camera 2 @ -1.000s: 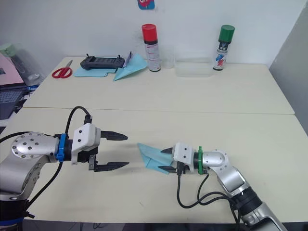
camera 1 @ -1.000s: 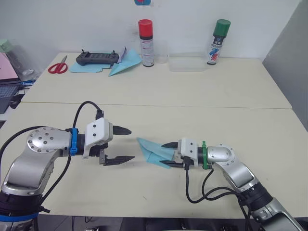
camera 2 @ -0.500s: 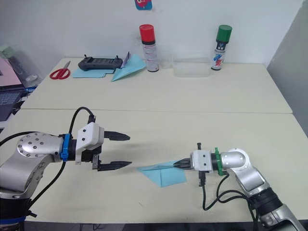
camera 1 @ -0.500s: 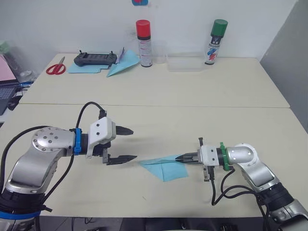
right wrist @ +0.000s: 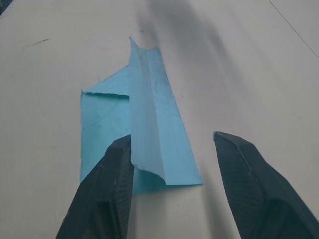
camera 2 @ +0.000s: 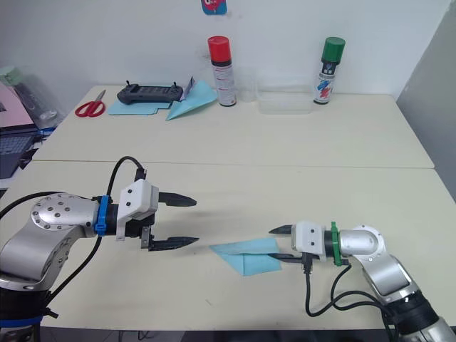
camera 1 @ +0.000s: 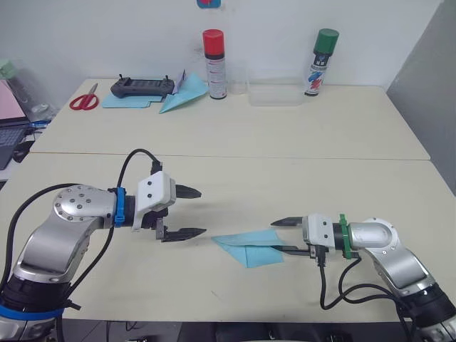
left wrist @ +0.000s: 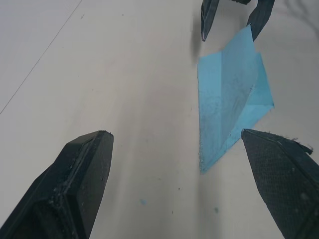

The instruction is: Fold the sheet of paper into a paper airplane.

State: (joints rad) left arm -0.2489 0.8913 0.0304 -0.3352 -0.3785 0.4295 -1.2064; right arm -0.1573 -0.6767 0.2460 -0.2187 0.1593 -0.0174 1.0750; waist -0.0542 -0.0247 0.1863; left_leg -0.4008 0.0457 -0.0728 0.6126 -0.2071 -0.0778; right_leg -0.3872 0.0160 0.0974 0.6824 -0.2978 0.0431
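Two grippers face each other low over the near table (camera 1: 299, 178), with the paper airplane between them. On the left side, the left gripper (camera 1: 187, 212) hovers with its two black fingers wide apart and holds nothing; it is near the pointed nose of the paper but does not touch it. In the middle lies the paper airplane (camera 1: 249, 246), a light blue folded piece (one flap stands up a little along the centre fold), resting flat on the table. On the right side, the right gripper (camera 1: 285, 235) has its fingers spread as well, one over the paper's wide end and the other beyond its far edge; in the right wrist view one finger (right wrist: 102, 199) is just beside the paper's edge.
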